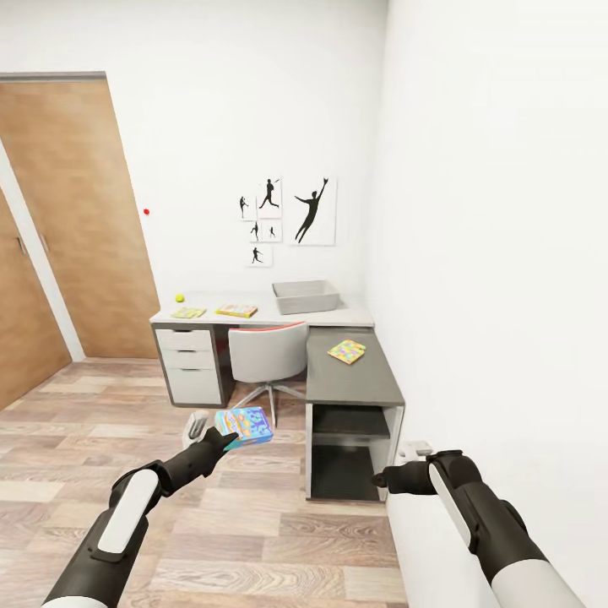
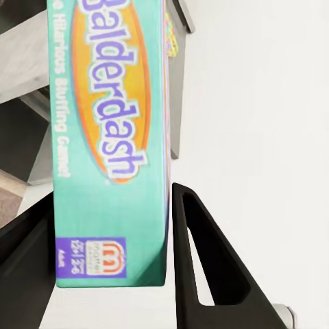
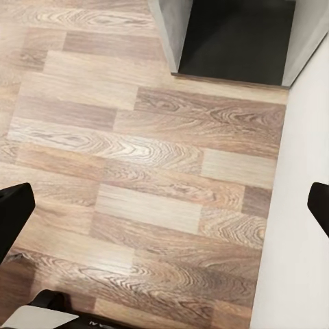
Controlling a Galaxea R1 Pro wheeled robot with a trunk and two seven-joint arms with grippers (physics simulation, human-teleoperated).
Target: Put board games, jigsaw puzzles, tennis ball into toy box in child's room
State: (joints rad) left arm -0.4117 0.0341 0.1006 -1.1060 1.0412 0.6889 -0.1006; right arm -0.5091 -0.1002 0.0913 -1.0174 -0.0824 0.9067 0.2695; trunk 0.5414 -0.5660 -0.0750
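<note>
My left gripper [image 1: 228,437] is shut on a teal-blue board game [image 1: 247,424], held above the wood floor; the left wrist view reads "Balderdash" on the box [image 2: 110,137] between both fingers [image 2: 205,267]. Ahead, the table [image 1: 253,320] carries the grey toy box [image 1: 306,296] at its right end, the tennis ball [image 1: 179,298] at its left, a yellow-green flat piece [image 1: 188,312] and a yellow-red game box [image 1: 236,310]. A jigsaw puzzle [image 1: 347,350] lies on the lower dark grey cabinet top [image 1: 350,384]. My right gripper [image 1: 387,480] is open over bare floor [image 3: 157,178].
A grey-backed chair with a red top edge [image 1: 268,353] is pushed under the table beside the white drawers [image 1: 190,363]. The dark cabinet's open shelf [image 1: 346,447] faces me. A white wall [image 1: 507,295] runs close along my right arm. A wooden door [image 1: 76,219] stands at left.
</note>
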